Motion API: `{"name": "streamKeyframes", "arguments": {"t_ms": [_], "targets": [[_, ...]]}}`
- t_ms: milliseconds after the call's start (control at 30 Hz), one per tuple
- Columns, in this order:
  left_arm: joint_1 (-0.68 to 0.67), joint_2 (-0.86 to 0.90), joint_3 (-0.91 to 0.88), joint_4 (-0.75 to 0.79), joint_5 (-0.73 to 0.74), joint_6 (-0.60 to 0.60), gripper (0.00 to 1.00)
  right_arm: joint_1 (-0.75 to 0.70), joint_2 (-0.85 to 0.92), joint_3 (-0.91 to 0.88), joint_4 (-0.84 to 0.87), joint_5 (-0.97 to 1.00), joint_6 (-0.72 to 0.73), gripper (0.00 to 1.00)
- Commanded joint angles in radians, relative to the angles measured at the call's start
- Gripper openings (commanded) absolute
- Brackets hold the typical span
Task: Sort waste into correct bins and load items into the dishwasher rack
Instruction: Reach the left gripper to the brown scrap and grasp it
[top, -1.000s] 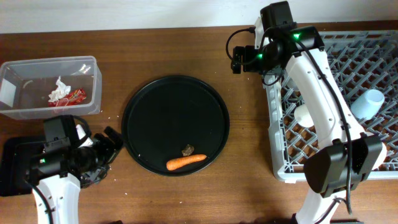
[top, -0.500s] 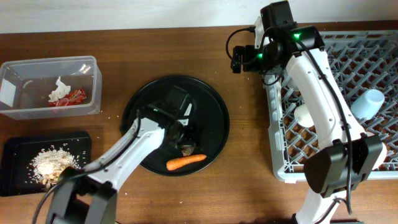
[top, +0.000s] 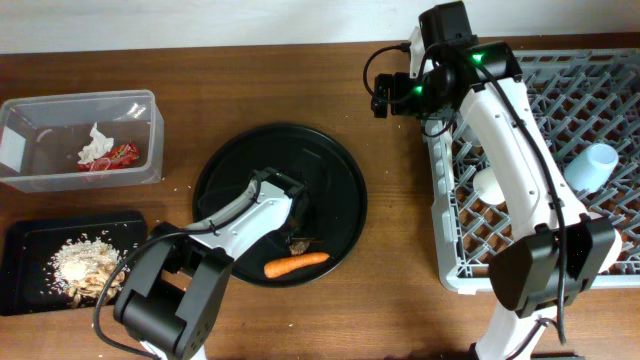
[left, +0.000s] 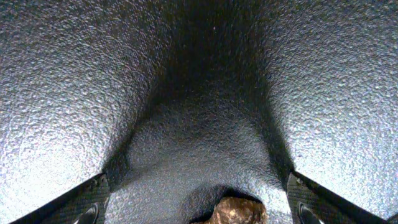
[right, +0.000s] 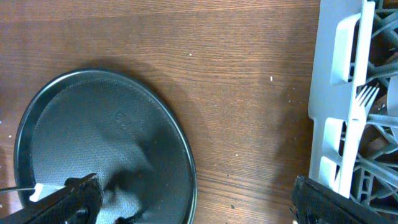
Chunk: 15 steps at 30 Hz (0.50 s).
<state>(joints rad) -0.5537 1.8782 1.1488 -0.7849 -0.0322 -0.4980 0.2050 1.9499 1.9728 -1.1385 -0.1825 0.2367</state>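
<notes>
A brown food scrap (left: 236, 211) lies on the round black tray (top: 250, 170), with a small orange carrot (top: 296, 265) just in front of it. My left gripper (left: 199, 208) is low over the tray and open. Its fingers (left: 87, 202) stand either side of the scrap without touching it. From above, the left gripper (top: 299, 232) sits right at the scrap (top: 300, 244). My right gripper (top: 385, 97) hangs open and empty beside the grey dishwasher rack (top: 450, 215). The rack holds a light blue cup (top: 592, 165) and a small white cup (top: 487, 183).
The clear tub (top: 30, 112) at the far left holds white tissue (top: 97, 147) and a red wrapper (top: 122, 154). The black rectangular tray (top: 25, 245) in front of it holds pale grainy scraps (top: 82, 265). In the right wrist view the rack's white wall (right: 348, 124) is at the right.
My left arm swung from the black rectangular tray across to the round tray, and its gripper came down around the brown scrap. The right arm has not moved.
</notes>
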Motion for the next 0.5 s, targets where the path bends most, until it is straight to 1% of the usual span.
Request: {"name": "streamKeyframes", "arguments": {"t_ms": [0,67,100,167,333,467], "targets": [[-0.003,0.039,-0.013,-0.051,0.01,-0.01,0.79,-0.003,-0.017,0.023,0.002,-0.005,0.008,0.99],[-0.003,0.039,-0.002,-0.078,0.01,-0.01,0.79,-0.003,-0.017,0.023,0.002,-0.005,0.008,0.99],[-0.003,0.039,0.012,-0.098,0.01,-0.01,0.77,-0.003,-0.017,0.023,0.002,-0.005,0.008,0.99],[-0.003,0.039,0.056,-0.169,0.009,-0.01,0.75,-0.003,-0.017,0.023,0.002,-0.005,0.008,0.99],[-0.003,0.039,0.074,-0.263,0.015,0.006,0.76,-0.003,-0.017,0.023,0.002,-0.005,0.008,0.99],[-0.003,0.039,0.074,-0.226,0.066,0.021,0.76,-0.003,-0.017,0.023,0.002,-0.005,0.008,0.99]]}}
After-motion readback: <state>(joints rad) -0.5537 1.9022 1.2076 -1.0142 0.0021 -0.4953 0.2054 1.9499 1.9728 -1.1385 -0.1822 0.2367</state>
